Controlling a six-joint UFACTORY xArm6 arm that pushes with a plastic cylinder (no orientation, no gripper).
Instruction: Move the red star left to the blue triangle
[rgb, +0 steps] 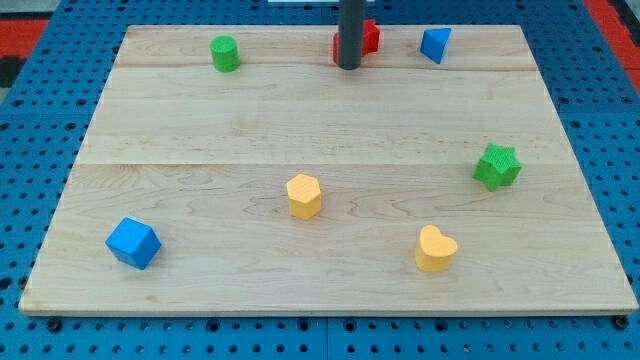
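Pushing is the step in hand, I judge: my tip (349, 66) sits right against the red star (364, 38), at about seven o'clock from it, and the rod hides the star's left part, so I cannot say for certain whether they touch. There is no pincer on this arm, only the straight rod, so nothing is opened, clenched or grasped.

The red star lies near the top edge of the wooden board (320, 130), at roughly twelve o'clock from the board's middle. The blue triangle (435, 44) stands at three o'clock from the star, near it but clearly apart, with bare wood between them. The star seems already on the triangle's left side; what remains, as I read the task, is to close that gap.

The next move calls for a push toward three o'clock, so my tip should bear on the star's nine o'clock side. From its present low-left spot, a straight shove might steer the star toward the top edge, which is close, so a small shift to nine o'clock first looks wise.

Elsewhere, well away: a green cylinder (225, 53) at the upper left, a green star (497, 166) at the right, a yellow hexagon (304, 195) near the middle, a yellow heart (435, 248) lower right, a blue cube (133, 243) lower left.
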